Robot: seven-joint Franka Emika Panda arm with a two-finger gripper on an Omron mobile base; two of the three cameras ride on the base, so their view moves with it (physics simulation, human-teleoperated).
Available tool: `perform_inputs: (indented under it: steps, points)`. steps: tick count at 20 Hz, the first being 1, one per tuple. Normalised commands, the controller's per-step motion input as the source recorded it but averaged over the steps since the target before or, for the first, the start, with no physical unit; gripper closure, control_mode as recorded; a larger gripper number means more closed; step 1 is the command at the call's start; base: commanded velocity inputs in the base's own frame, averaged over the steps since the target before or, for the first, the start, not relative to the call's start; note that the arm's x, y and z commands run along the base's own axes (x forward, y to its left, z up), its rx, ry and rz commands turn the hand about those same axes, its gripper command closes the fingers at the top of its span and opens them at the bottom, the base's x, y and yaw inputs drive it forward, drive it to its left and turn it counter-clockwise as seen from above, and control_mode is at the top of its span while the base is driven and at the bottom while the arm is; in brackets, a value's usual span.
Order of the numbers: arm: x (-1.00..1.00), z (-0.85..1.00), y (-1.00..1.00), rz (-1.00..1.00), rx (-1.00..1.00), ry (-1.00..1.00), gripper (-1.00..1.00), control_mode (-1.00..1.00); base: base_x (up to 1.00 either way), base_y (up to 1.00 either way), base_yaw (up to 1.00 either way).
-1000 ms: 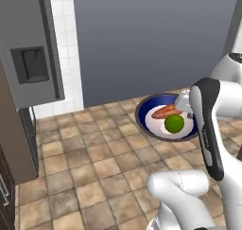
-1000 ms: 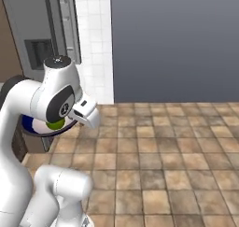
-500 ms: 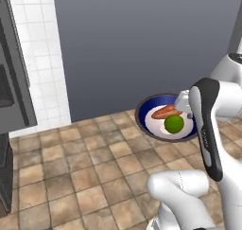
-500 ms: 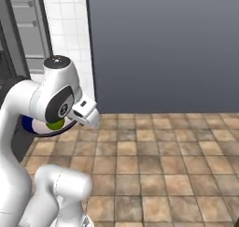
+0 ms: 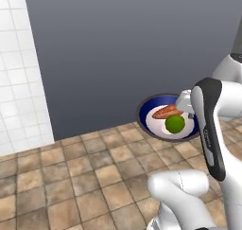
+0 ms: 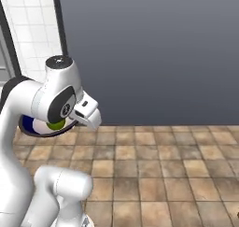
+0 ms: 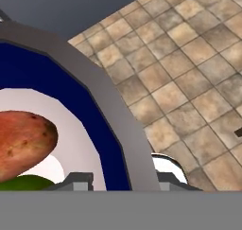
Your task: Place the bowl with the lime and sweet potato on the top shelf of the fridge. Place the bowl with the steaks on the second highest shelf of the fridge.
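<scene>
Carrying a bowl (image 5: 150,111) clear of the floor (image 5: 71,177), the arm (image 5: 210,129) rises at 3 o'clock in the left base view. The bowl is blue inside with a grey rim and a white centre. It sits just left of the arm's dark-striped link, in front of a flat grey panel (image 5: 127,49).

The lime (image 5: 175,124) lies toward 5 o'clock in the bowl. The sweet potato (image 5: 166,112) lies touching it at about 11 o'clock, its long axis nearly level.

In the right base view the bowl (image 6: 29,126) peeks out at 9 o'clock from behind the arm's large white joint (image 6: 58,100). A sliver of lime (image 6: 57,125) shows under that joint. White wall tiles (image 6: 32,30) stand at 10 o'clock, beside the grey panel (image 6: 154,53).

In the hand view the bowl's grey rim (image 7: 116,115) sweeps from 9 o'clock down to 6 o'clock. The sweet potato (image 7: 23,141) fills the 8 o'clock area, with the lime (image 7: 26,182) just below it. Brown floor tiles (image 7: 189,68) lie beyond the rim at 2 o'clock.

The end effector (image 7: 118,181) straddles the rim at 6 o'clock, partly closed. One finger (image 7: 78,179) shows inside the bowl wall and the other (image 7: 168,179) outside it, so the rim is gripped between them.
</scene>
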Motion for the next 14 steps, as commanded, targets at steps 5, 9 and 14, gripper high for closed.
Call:
perform_inputs:
  steps: [5,9,14]
  points:
    - [0.0,0.0,0.0,0.0,0.0,0.0,1.0,1.0,1.0,-0.03,0.11]
    - [0.0,0.0,0.0,0.0,0.0,0.0,1.0,1.0,1.0,0.0,0.24]
    - [0.0,0.0,0.0,0.0,0.0,0.0,1.0,1.0,1.0,-0.02,0.41]
